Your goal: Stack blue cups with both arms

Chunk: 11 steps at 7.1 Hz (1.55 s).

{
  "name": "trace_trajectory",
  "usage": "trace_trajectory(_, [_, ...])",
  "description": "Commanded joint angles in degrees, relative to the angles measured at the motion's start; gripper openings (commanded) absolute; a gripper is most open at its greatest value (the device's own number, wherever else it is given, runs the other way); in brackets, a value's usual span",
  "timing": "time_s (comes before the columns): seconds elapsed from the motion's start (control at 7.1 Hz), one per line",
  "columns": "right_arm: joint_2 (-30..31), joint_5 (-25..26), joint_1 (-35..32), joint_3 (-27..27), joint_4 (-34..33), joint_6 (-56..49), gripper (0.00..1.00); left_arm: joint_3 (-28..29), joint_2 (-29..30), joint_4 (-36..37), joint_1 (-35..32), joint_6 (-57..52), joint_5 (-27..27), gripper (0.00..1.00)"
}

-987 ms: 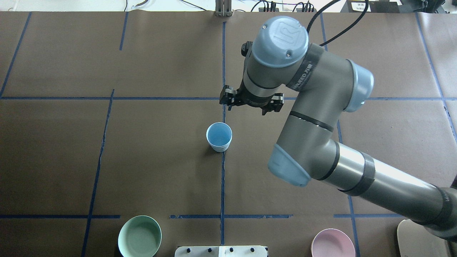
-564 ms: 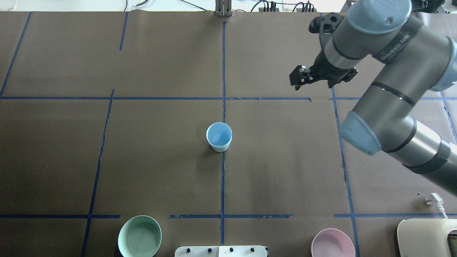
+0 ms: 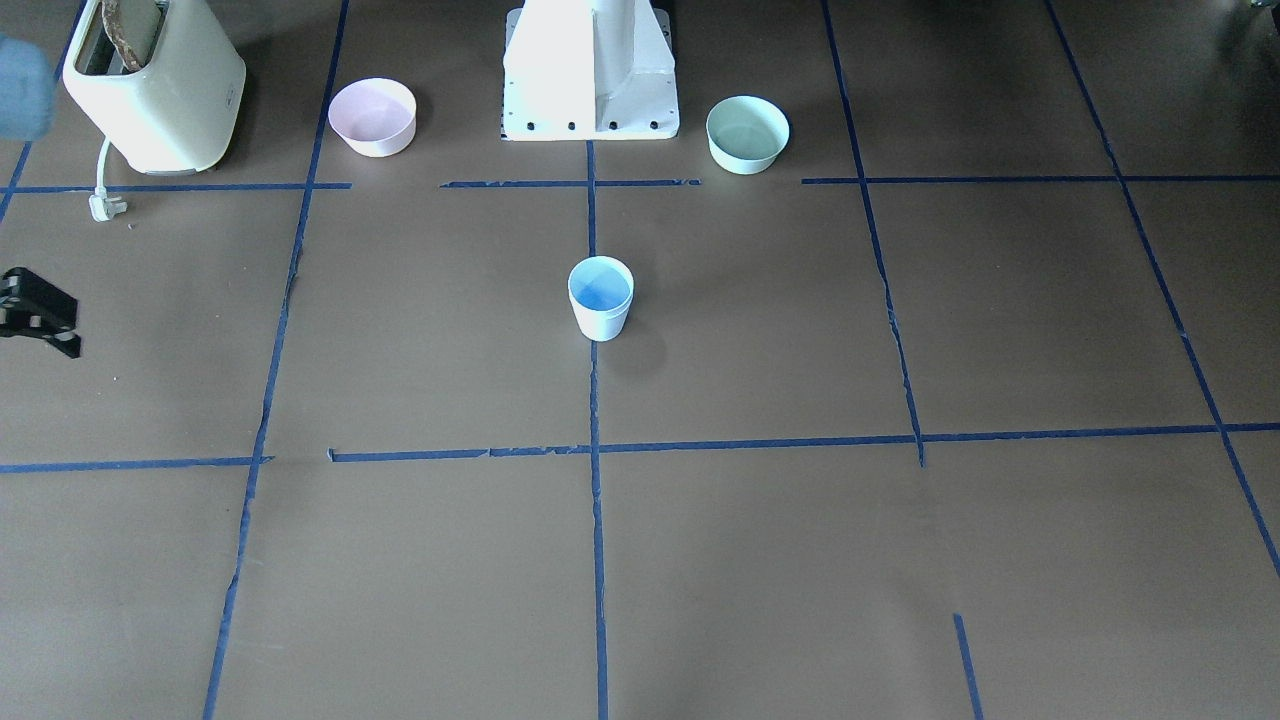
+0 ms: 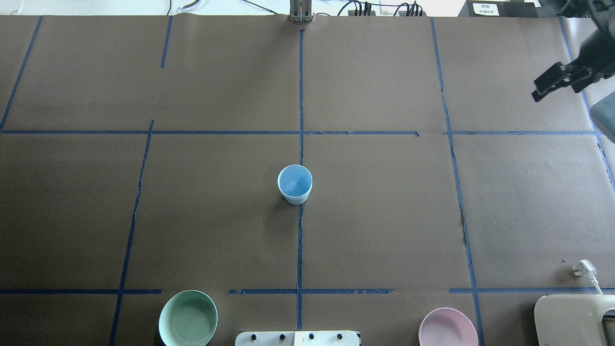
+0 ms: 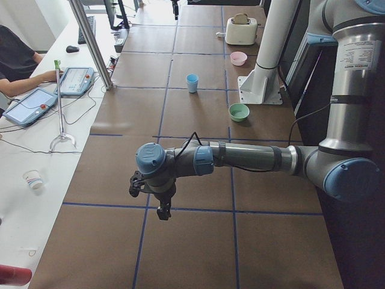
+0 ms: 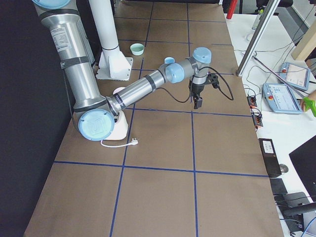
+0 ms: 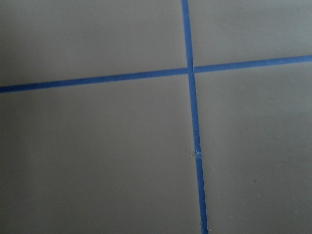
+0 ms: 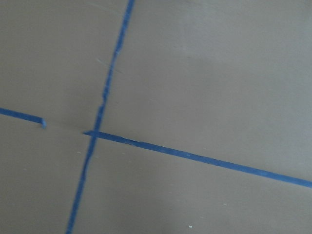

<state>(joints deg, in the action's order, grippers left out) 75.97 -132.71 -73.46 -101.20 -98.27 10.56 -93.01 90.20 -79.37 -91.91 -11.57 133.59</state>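
One pale blue cup stands upright at the table's middle, on the centre tape line; it also shows in the front view and the left side view. No second separate cup shows, and I cannot tell whether one is nested inside. My right gripper hangs far right of the cup near the table's far right edge, seen also at the front view's left edge; its fingers are not clear. My left gripper shows only in the left side view, far from the cup. Both wrist views show only bare table and blue tape.
A mint-green bowl and a pink bowl stand near the white pedestal. A cream toaster with its loose plug stands at the robot's right. An operator sits beside the table in the left side view.
My right arm has swung from just beyond the cup out to the table's far right, leaving most of the overhead view. The cup has not moved.
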Motion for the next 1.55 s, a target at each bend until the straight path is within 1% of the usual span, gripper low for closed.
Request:
trace_trajectory(0.0, [5.5, -6.9, -9.5, 7.1, 0.4, -12.0, 1.0, -0.4, -0.4, -0.1, 0.0, 0.0, 0.0, 1.0])
trace_trajectory(0.14, [5.8, -6.9, -11.2, 6.6, 0.4, -12.0, 1.0, -0.5, -0.4, -0.1, 0.0, 0.1, 0.0, 1.0])
trace_trajectory(0.28, [8.0, -6.7, -11.9, 7.0, 0.4, -12.2, 1.0, -0.4, -0.4, -0.1, 0.0, 0.1, 0.0, 1.0])
trace_trajectory(0.56, [13.1, -6.4, -16.8, 6.7, 1.5, -12.0, 1.0, -0.3, -1.2, -0.1, 0.1, -0.3, 0.0, 1.0])
trace_trajectory(0.85, [17.8, -6.0, -17.6, 7.0, 9.4, -11.4, 1.0, -0.3, -1.3, -0.1, 0.1, -0.3, -0.1, 1.0])
trace_trajectory(1.41, [18.4, -5.9, -18.0, 7.3, 9.7, -11.1, 1.0, 0.3, -1.9, -0.1, 0.1, -0.7, -0.1, 1.0])
